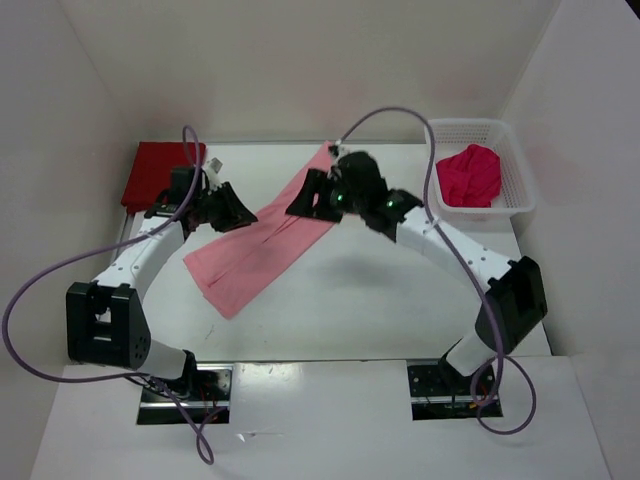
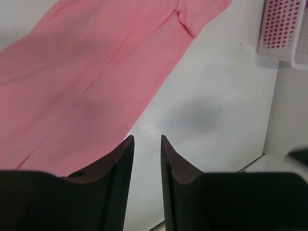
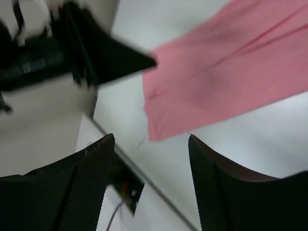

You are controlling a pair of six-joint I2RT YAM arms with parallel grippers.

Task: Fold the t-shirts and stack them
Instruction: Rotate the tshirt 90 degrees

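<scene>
White tabletop [image 1: 400, 300] holds the light pink t-shirt [image 1: 255, 255], stretched 7 to 1 o'clock; left hand [image 1: 248, 220], barely apart, flanks its 10 o'clock edge, right hand [image 1: 300, 197], spread, its 1 o'clock end.

1 dk red tee [image 1: 160, 172], 1 pink tee [image 1: 262, 245], 1 crimson tee [image 1: 470, 174], 1 mesh basket [image 1: 520, 180].

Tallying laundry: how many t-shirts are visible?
3: dark red shirt folded far-left, light pink shirt spread mid-table, magenta shirt crumpled in the basket; more could hide beneath it.
</scene>
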